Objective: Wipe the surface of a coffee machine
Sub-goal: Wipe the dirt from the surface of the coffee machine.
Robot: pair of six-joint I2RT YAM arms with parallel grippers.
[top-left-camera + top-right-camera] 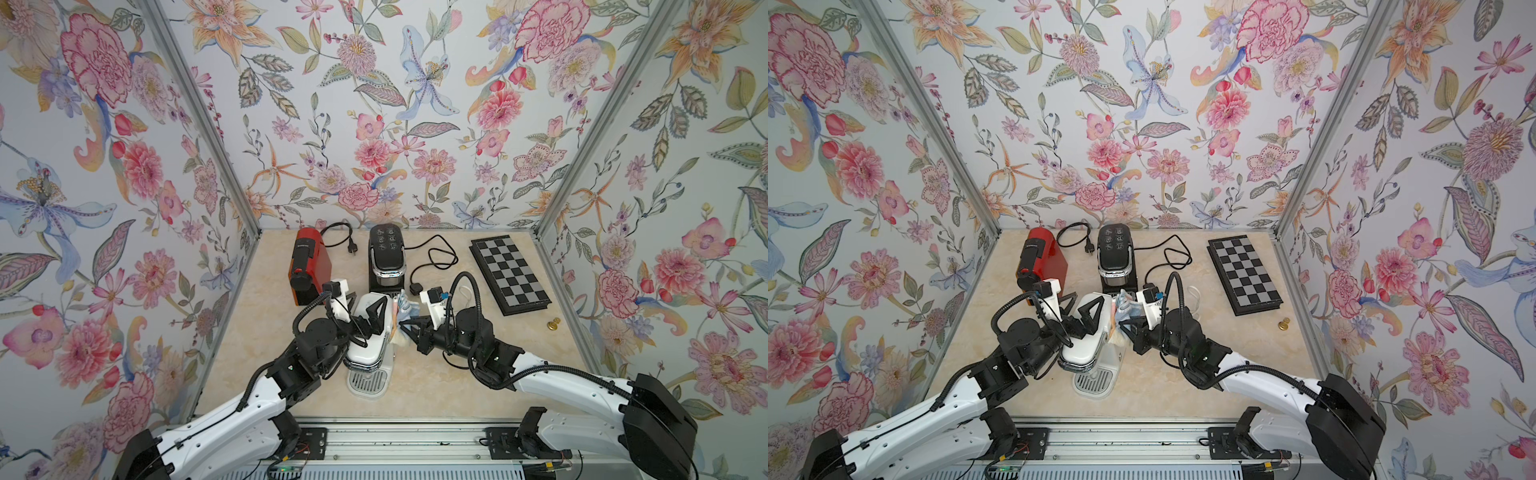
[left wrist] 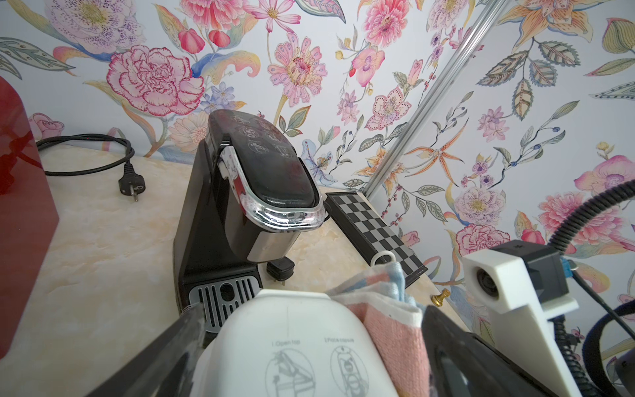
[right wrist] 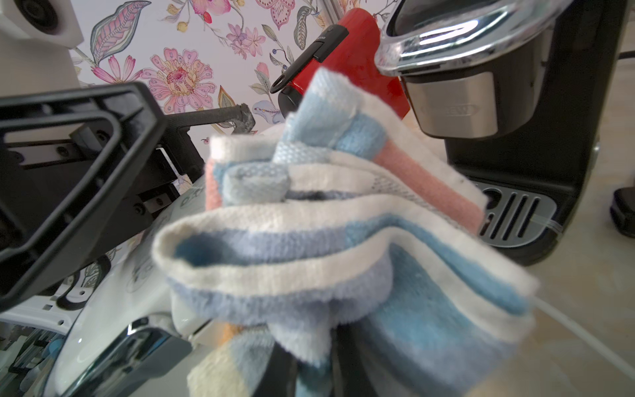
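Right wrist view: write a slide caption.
Bunched striped cloth fills the frame beside the white coffee machine, black machine and red machine behind.

1. White plastic coffee machine (image 2: 285, 319): glossy, smooth shell; mirror-bright chrome band.
2. Pink, blue and cream striped cloth (image 3: 343, 240): soft woven towelling, fuzzy nap.
3. Black coffee machine (image 2: 278, 172): glossy lid, polished chrome rim, brushed metal spout housing.
4. Red coffee machine (image 1: 311, 259): shiny, smooth plastic.
5. Cream marble-patterned bench (image 1: 436, 386): smooth, faint sheen.
6. Black and grey chessboard (image 1: 509, 272): matt.
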